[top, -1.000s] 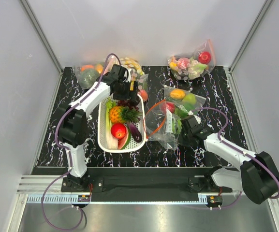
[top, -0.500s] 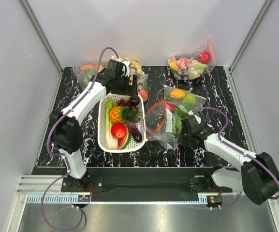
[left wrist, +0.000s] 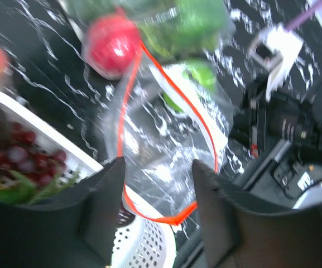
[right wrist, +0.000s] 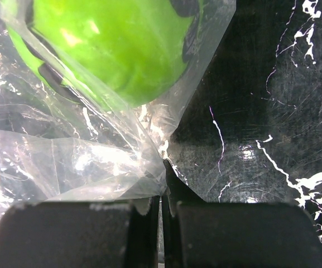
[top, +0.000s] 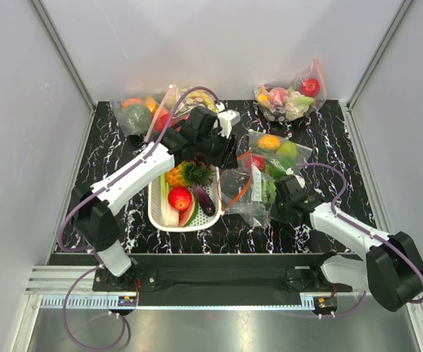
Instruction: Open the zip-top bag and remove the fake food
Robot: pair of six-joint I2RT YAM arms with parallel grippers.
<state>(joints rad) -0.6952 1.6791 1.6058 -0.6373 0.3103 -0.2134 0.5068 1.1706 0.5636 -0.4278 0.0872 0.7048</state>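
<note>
The zip-top bag (top: 246,192) lies right of the white basket (top: 155,207), its orange-red zip strip (left wrist: 128,106) spread in an open loop. A green round fruit (right wrist: 110,50) is inside it. My left gripper (top: 222,155) hangs open and empty above the bag's mouth; in the left wrist view its fingers (left wrist: 102,212) frame the loop's near end. My right gripper (top: 279,196) is shut on the bag's clear plastic at its right corner (right wrist: 161,167). The pineapple (top: 182,174) and a red round fruit (top: 179,198) lie in the basket. Another red fruit (left wrist: 113,44) sits under plastic by the strip's far end.
The basket also holds grapes (left wrist: 21,162), an eggplant (top: 204,199), a watermelon slice and a leek. A clear bag with an orange and a green apple (top: 278,150) touches the zip-top bag's far side. More filled bags stand at the back left (top: 139,111) and back right (top: 292,95).
My left arm has swung from the back left, beyond the basket, rightward to above the bag's open mouth. The right gripper and the bag have stayed put.
</note>
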